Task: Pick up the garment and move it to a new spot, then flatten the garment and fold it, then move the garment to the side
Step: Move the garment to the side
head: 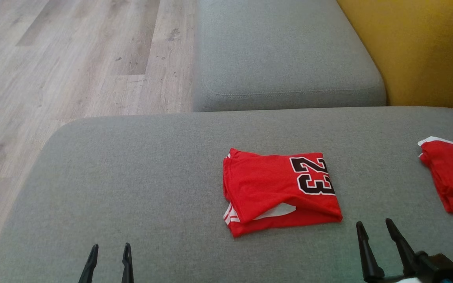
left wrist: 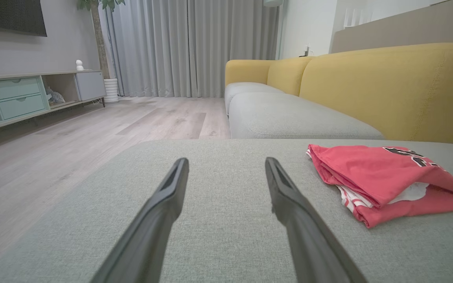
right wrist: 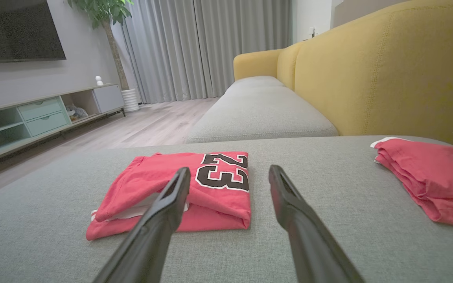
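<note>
A red garment (head: 277, 188) printed with a black "23" lies folded on the grey cushion (head: 132, 177), near its middle. In the left wrist view the garment (left wrist: 383, 177) lies right of my fingers; in the right wrist view the garment (right wrist: 187, 188) sits just beyond my left finger. My left gripper (head: 109, 249) hangs open low at the cushion's near edge, well left of the garment, with nothing in it. My right gripper (head: 374, 224) is open and empty too, just off the garment's near right corner.
A second red garment (head: 452, 177) lies bunched at the cushion's right edge, seen also in the right wrist view (right wrist: 435, 177). Another grey seat cushion (head: 281, 55) and the yellow sofa back (head: 427, 47) lie beyond. Wooden floor (head: 53, 78) is to the left.
</note>
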{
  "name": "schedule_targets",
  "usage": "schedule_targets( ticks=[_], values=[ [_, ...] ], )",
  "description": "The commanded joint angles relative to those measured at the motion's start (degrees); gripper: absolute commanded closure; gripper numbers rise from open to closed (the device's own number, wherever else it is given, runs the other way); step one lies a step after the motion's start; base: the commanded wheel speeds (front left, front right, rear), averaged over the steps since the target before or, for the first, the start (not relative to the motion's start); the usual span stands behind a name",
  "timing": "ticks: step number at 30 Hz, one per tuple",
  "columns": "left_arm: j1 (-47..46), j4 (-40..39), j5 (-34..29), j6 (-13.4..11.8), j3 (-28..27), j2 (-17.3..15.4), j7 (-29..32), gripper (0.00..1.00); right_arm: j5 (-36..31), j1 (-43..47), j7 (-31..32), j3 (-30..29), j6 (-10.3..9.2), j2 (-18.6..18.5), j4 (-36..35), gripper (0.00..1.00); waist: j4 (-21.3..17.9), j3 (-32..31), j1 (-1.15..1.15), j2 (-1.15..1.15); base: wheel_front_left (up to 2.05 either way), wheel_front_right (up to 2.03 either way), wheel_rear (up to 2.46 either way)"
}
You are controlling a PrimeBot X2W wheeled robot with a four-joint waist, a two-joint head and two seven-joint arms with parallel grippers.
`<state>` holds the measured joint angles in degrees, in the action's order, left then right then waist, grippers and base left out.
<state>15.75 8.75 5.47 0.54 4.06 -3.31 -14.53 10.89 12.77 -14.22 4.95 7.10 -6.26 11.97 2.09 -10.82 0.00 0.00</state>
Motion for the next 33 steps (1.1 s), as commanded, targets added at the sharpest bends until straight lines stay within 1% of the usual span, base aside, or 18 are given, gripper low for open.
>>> schedule_targets(
  ticks=[1, 15, 20, 27, 30, 33],
  values=[
    [-3.3, -1.6, -0.6, 0.0, -2.0, 0.4, -0.5, 0.0, -0.7, -1.9, -0.8, 0.9, 0.39, -0.6, -2.0, 0.0, 0.0, 0.0, 0.0, 0.0, 0.0, 0.0, 0.0],
    [-3.4, -2.6, -0.9, -0.2, -3.1, 0.4, -0.5, 0.0, -1.3, -2.0, -0.8, 2.0, 0.39, -0.1, -1.9, 0.0, -1.0, 1.4, 0.0, 0.0, 0.0, 0.0, 0.0],
    [-4.3, -2.9, -0.9, 0.2, -3.1, 0.4, -0.5, 0.0, 0.8, -4.1, -0.8, 0.8, 0.39, -0.1, 1.2, 0.0, -1.2, 4.0, 0.0, 0.0, 0.0, 0.0, 0.0],
    [-6.6, -4.6, -1.0, 0.6, -3.5, 0.4, -0.5, 0.0, 2.4, -13.2, -0.8, 1.4, 0.39, -2.3, 7.1, 0.0, -1.3, 9.6, 0.0, 0.0, 0.0, 0.0, 0.0],
    [-8.1, -5.2, -1.5, 0.7, -3.7, 0.4, -0.5, 0.0, 5.6, -19.1, -0.5, 3.5, 0.39, -3.6, 12.0, 0.0, -1.1, 12.5, 0.0, 0.0, 0.0, 0.0, 0.0],
    [-10.5, -5.8, -2.4, 1.1, -2.9, 0.3, -0.5, 0.0, 8.9, -26.5, 2.0, 4.4, 0.39, -5.3, 16.3, 0.0, -0.7, 15.6, 0.0, 0.0, 0.0, 0.0, 0.0]
  ],
)
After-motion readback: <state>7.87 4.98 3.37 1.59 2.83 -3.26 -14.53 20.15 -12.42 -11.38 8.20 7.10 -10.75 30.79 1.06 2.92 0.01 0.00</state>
